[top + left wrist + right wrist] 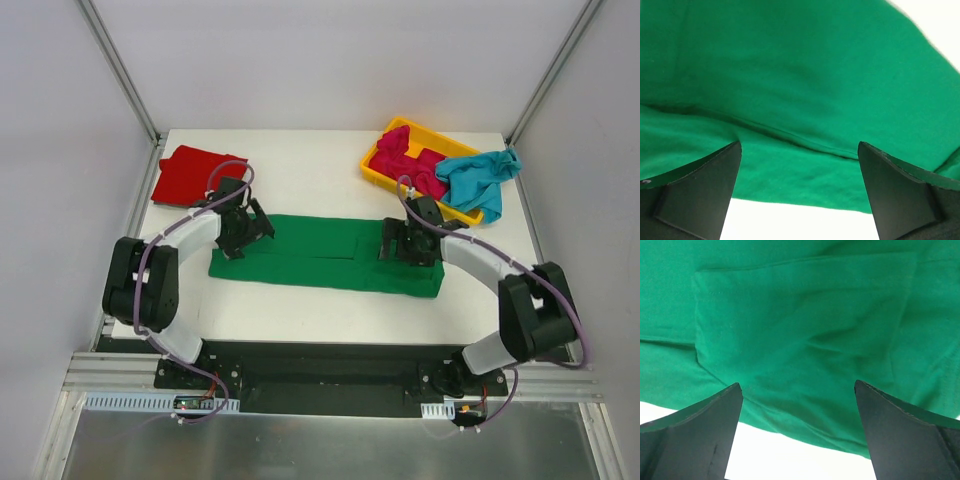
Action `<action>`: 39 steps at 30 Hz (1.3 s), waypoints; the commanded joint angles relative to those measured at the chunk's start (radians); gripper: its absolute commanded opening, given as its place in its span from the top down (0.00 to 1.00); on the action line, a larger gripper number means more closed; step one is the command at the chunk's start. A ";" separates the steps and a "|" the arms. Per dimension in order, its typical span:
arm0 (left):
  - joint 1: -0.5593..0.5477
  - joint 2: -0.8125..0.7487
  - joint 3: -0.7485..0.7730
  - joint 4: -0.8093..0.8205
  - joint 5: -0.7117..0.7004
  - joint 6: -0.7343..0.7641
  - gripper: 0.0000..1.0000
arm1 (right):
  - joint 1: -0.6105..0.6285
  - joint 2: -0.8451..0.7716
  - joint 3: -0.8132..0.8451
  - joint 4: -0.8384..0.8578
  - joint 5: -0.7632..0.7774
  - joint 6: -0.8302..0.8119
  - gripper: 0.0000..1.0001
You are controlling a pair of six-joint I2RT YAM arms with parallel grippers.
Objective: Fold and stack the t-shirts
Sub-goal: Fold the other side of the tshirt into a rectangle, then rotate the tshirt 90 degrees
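Note:
The green t-shirt (320, 255) lies flat across the middle of the table as a long folded band. My left gripper (243, 230) hovers over its left end, jaws wide open and empty; the green cloth (805, 90) fills the left wrist view, with its edge against the white table between the fingers. My right gripper (408, 242) is open and empty over the right part of the shirt, where a folded sleeve (805, 315) shows. A folded red t-shirt (195, 175) lies at the back left. The magenta-pink t-shirt (410, 160) and the teal t-shirt (480, 178) lie crumpled in the tray.
A yellow plastic tray (372, 172) stands at the back right, the teal shirt hanging over its right rim. White walls with metal frame posts enclose the table on three sides. The arm bases sit on a black rail at the near edge.

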 commanded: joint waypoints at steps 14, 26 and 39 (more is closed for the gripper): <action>-0.093 -0.446 -0.617 -0.015 0.066 -0.240 0.01 | 0.030 0.599 0.612 -0.123 -0.187 -0.170 0.04; -0.374 -0.870 -0.792 -0.046 0.210 -0.497 0.01 | 0.075 1.204 1.655 -0.529 -0.400 -0.303 0.04; -0.465 -0.700 -0.512 -0.065 0.138 -0.282 0.01 | 0.104 0.884 1.500 -0.327 -0.334 -0.269 0.04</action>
